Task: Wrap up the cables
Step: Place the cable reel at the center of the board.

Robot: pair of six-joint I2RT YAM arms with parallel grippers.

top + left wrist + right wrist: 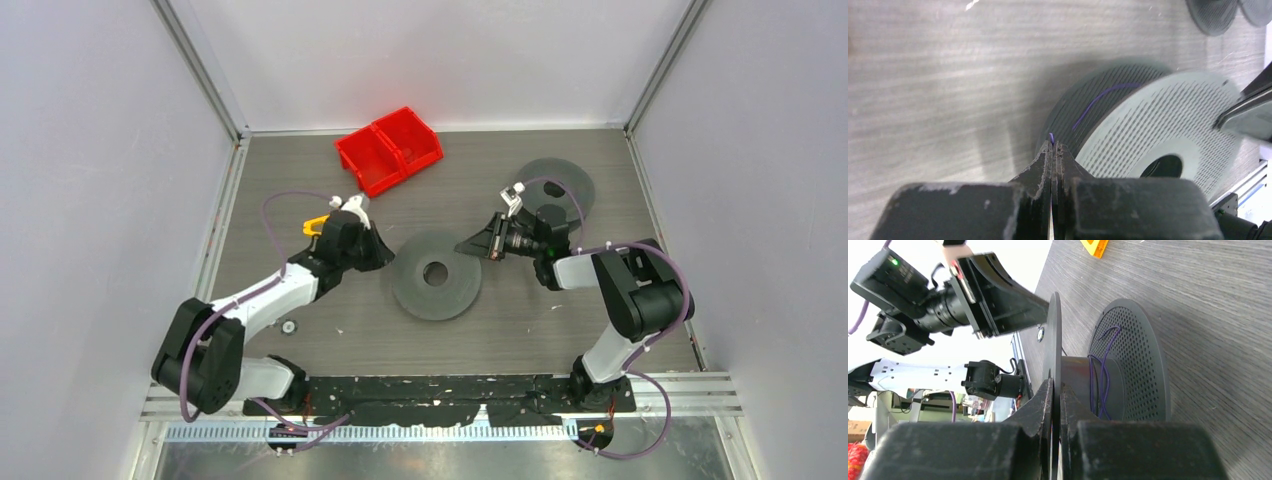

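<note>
A dark grey perforated spool (pixel 436 274) lies mid-table between the arms. The cable is a thin purple wire (pixel 1100 375), with a few turns round the spool's hub and a strand (pixel 1103 100) over the lower flange's inner face. My left gripper (pixel 1054 145) is at the spool's left rim (pixel 390 262), shut on the cable's end; a short purple tip (pixel 1051 136) pokes out above the closed jaws. My right gripper (pixel 1057 385) comes in from the spool's right (pixel 460 245) and is shut on the thin edge of one spool flange (pixel 1053 340).
A second grey spool (pixel 555 185) lies at the back right behind the right arm. A red two-compartment bin (pixel 388 150) stands at the back centre. A yellow piece (pixel 315 225) sits by the left wrist, and a small round part (pixel 289 326) beside the left arm.
</note>
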